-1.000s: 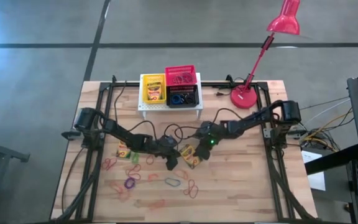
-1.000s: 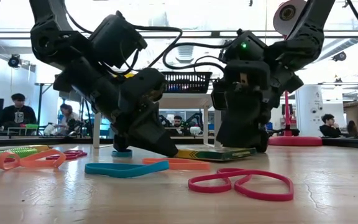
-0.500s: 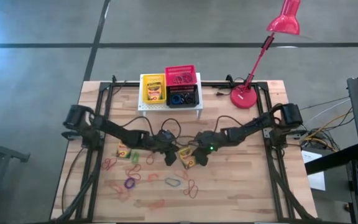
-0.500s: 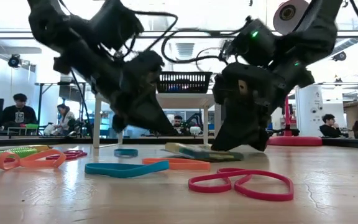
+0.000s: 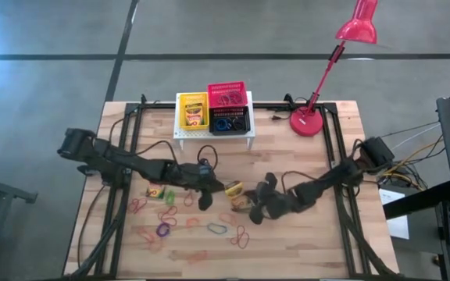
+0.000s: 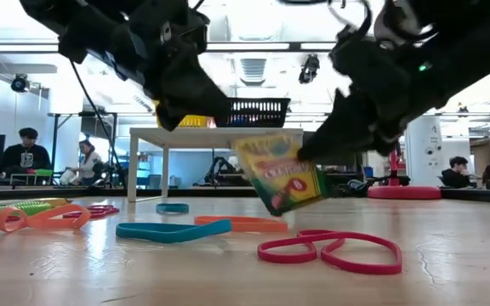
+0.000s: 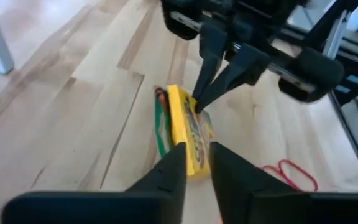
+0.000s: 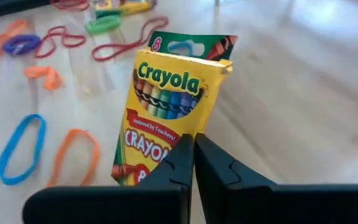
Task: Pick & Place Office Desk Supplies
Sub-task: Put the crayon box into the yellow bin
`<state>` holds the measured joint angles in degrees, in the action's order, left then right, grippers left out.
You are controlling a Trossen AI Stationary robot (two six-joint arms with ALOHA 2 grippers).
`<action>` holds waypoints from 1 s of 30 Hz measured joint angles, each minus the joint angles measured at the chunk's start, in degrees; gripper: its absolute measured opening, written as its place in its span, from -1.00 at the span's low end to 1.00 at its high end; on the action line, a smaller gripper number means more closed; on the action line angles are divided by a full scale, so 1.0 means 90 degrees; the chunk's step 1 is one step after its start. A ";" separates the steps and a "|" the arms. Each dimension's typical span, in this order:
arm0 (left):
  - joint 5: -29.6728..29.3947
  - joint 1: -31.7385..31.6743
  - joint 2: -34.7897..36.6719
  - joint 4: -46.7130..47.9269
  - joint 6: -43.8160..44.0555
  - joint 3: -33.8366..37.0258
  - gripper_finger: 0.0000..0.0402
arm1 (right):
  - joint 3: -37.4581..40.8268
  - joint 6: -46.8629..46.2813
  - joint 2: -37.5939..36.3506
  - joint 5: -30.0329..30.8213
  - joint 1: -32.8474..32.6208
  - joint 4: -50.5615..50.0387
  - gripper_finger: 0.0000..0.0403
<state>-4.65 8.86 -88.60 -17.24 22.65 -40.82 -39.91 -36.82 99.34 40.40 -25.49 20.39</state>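
A yellow-and-green crayon box (image 6: 281, 175) hangs tilted above the table's middle, and my right gripper (image 8: 193, 149) is shut on it. It also shows in the high view (image 5: 236, 193). My left gripper (image 6: 218, 104) is raised just left of the box, with its fingers a narrow gap apart and holding nothing. In the left wrist view the box (image 7: 188, 140) lies just beyond my left fingertips. A second crayon box (image 5: 156, 190) lies flat on the table at the left. A third (image 5: 194, 112) lies in the yellow basket. My right gripper pinches the crayon box between its two fingers at one edge near a corner (image 8: 185, 138), one finger on each broad face (image 7: 196, 106). The fingers come slanting down from the table's right. The box hangs tilted below them, clear of the table (image 6: 275, 208).
A white stand (image 5: 213, 134) at the back holds the yellow basket, a red basket (image 5: 226, 96) and a black basket (image 5: 230, 122). A red lamp (image 5: 309, 121) stands at the back right. Several coloured elastic loops (image 5: 162, 229) lie across the near left, some under the box (image 6: 330, 246).
My right gripper has risen. It has tipped the crayon box up from lying flat to hanging tilted, clear of the table. My left gripper has gone up off the table and a little toward the left.
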 joint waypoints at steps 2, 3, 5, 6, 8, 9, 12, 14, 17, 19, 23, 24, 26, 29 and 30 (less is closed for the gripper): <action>0.0000 -0.0002 -0.0113 -0.0163 0.0030 0.0002 -0.47 | -0.0059 0.0269 0.0007 0.0427 -0.0193 -0.0015 -0.96; 0.0000 -0.0002 -0.0214 -0.0381 0.0088 0.0002 -0.39 | -0.0103 0.0367 0.0022 0.0561 -0.0243 0.0010 -0.96; 0.0006 -0.0002 -0.0418 -0.0704 0.0197 -0.0004 -0.22 | -0.0132 0.0521 0.0025 0.0742 -0.0340 0.0004 -0.96; 0.0020 0.0000 -0.0548 -0.0862 0.0263 -0.0003 -0.13 | -0.0146 0.0577 0.0027 0.0789 -0.0352 -0.0003 -0.96; 0.0054 0.0000 -0.0817 -0.1151 0.0387 -0.0017 0.05 | -0.0176 0.0620 0.0030 0.0800 -0.0352 -0.0001 -0.96; 0.0115 0.0000 -0.0931 -0.1259 0.0480 -0.0017 0.14 | -0.0178 0.0621 0.0030 0.0820 -0.0352 -0.0001 -0.96; 0.0165 0.0005 -0.1221 -0.1483 0.0679 -0.0017 0.34 | -0.0186 0.0639 0.0030 0.0855 -0.0350 -0.0005 -0.96; 0.0260 0.0045 -0.1365 -0.1576 0.0605 -0.0017 0.42 | -0.0186 0.0666 0.0030 0.0863 -0.0350 0.0003 -0.96; 0.0309 0.0141 -0.1491 -0.1778 0.0535 -0.0051 0.42 | -0.0186 0.0666 0.0030 0.0863 -0.0350 -0.0001 -0.96; 0.0254 0.0185 -0.1512 -0.1837 0.0533 -0.0084 0.34 | -0.0186 0.0661 0.0030 0.0863 -0.0350 0.0002 -0.96; -0.0029 0.0202 -0.1512 -0.1829 0.0530 -0.0141 0.02 | -0.0186 0.0656 0.0029 0.0863 -0.0350 0.0002 -0.96; -0.0053 0.0202 -0.1512 -0.1851 0.0523 -0.0148 -0.07 | -0.0186 0.0656 0.0027 0.0863 -0.0350 -0.0001 -0.96; -0.0056 0.0202 -0.1512 -0.1853 0.0474 -0.0148 -0.28 | -0.0186 0.0646 0.0027 0.0860 -0.0350 0.0002 -0.96; -0.0054 0.0201 -0.1512 -0.1822 0.0405 -0.0146 -0.56 | -0.0186 0.0665 0.0027 0.0831 -0.0350 0.0000 -0.96; -0.0056 0.0202 -0.1512 -0.1817 0.0348 -0.0146 -0.64 | -0.0186 0.0709 0.0027 0.0818 -0.0350 -0.0005 -0.96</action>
<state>-5.15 10.68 -102.21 -33.58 25.78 -42.13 -41.58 -30.44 99.59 47.75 -28.64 20.35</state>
